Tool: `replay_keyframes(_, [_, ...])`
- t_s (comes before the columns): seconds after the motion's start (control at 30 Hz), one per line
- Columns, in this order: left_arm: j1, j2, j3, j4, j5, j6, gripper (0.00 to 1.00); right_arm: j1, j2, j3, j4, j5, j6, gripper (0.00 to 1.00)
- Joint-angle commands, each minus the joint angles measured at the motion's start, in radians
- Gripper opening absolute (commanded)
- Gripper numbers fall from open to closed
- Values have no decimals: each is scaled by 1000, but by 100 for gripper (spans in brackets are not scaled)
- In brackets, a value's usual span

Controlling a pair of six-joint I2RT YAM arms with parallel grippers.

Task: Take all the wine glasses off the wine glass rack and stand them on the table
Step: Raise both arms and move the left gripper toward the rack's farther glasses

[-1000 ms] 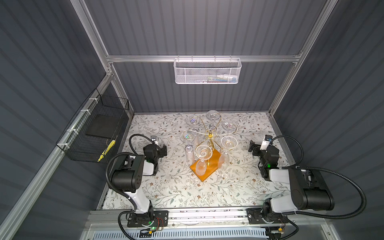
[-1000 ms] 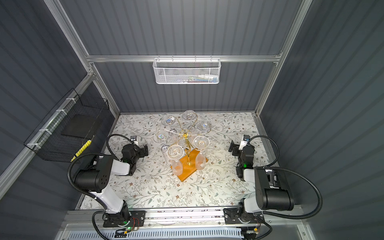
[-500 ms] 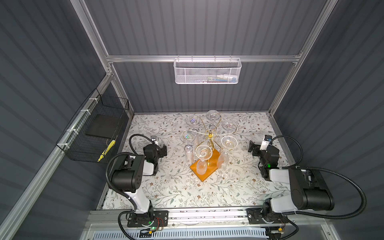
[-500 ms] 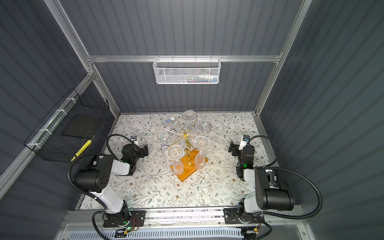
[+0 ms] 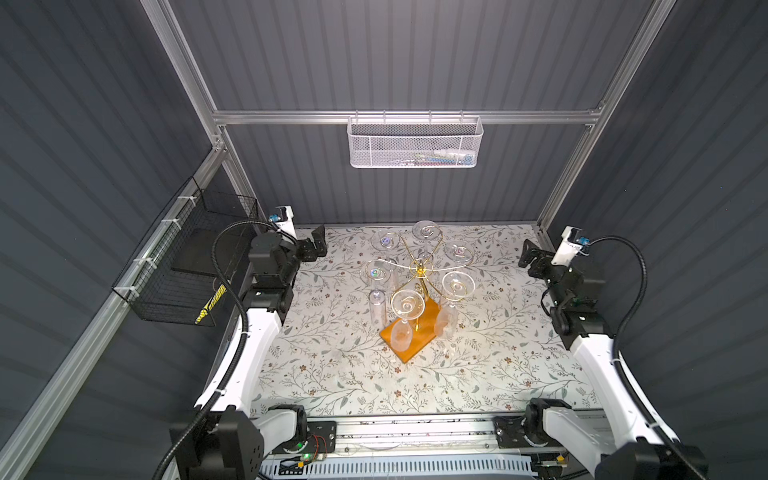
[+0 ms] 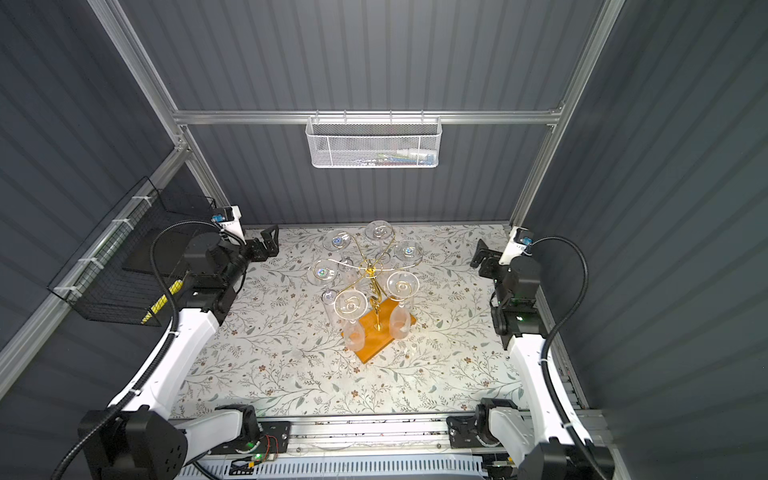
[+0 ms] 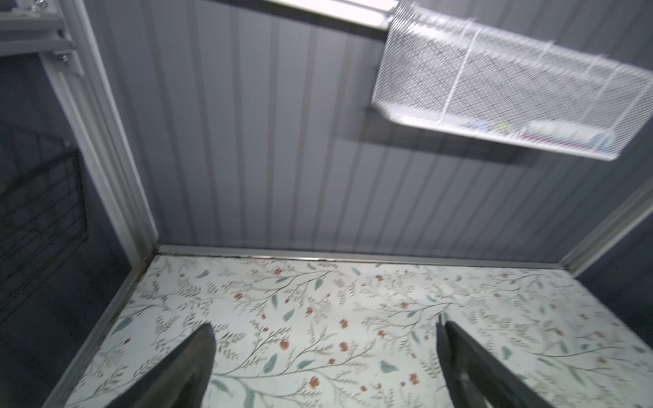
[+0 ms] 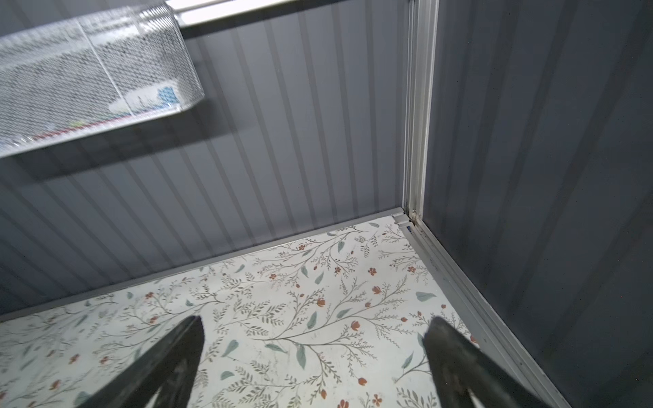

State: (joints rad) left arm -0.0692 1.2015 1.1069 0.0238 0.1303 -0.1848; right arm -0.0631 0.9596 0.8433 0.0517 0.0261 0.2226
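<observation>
The wine glass rack (image 5: 420, 270) (image 6: 370, 266), gold wire on an orange-brown base (image 5: 422, 328) (image 6: 370, 345), stands mid-table. Several clear wine glasses hang upside down from its arms; the nearest wine glass (image 5: 407, 305) (image 6: 351, 305) hangs at the front. My left gripper (image 5: 316, 243) (image 6: 270, 240) is open at the far left high above the table, well apart from the rack. Open too, my right gripper (image 5: 527, 254) (image 6: 480, 254) is at the far right. Both wrist views show only floral cloth between the left gripper (image 7: 325, 325) fingers and the right gripper (image 8: 316, 319) fingers.
A white mesh basket (image 5: 415, 141) (image 7: 512, 81) (image 8: 88, 74) hangs on the back wall rail. A black wire basket (image 5: 187, 266) is fixed to the left wall. Aluminium frame posts stand in the back corners. The table (image 5: 332, 374) has a floral cover.
Both arms have unfolded from their low pose, and both grippers have moved almost straight up. The rack and glasses have not moved.
</observation>
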Motion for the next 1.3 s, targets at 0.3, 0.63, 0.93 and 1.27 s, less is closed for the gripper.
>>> replay_keyframes(0.3, [-17,167,232,-180,747,-449,87,31,-95,158,-691,-283,229,99])
replay_keyframes(0.63, [-142,169,212,-62,820,-731,87,71,-108,154,-716,-323,283,99])
replay_keyframes(0.93, [-159,170,172,-8,771,-863,73,103,-102,137,-691,-312,293,99])
replay_keyframes(1.27, [-159,183,216,-167,725,-785,51,114,-108,120,-667,-311,312,99])
